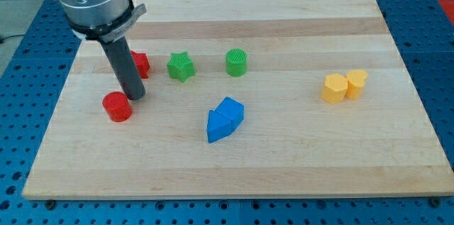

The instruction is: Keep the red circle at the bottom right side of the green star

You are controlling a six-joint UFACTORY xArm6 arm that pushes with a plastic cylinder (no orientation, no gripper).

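The red circle lies on the wooden board at the view's left. The green star sits up and to the right of it, so the red circle is at the star's lower left. My tip rests just at the red circle's upper right edge, touching or nearly touching it. The rod rises from there and partly hides a second red block, a star, left of the green star.
A green circle sits right of the green star. Two blue blocks lie together at the board's middle. Two yellow blocks sit side by side at the view's right. The board's left edge is near the red circle.
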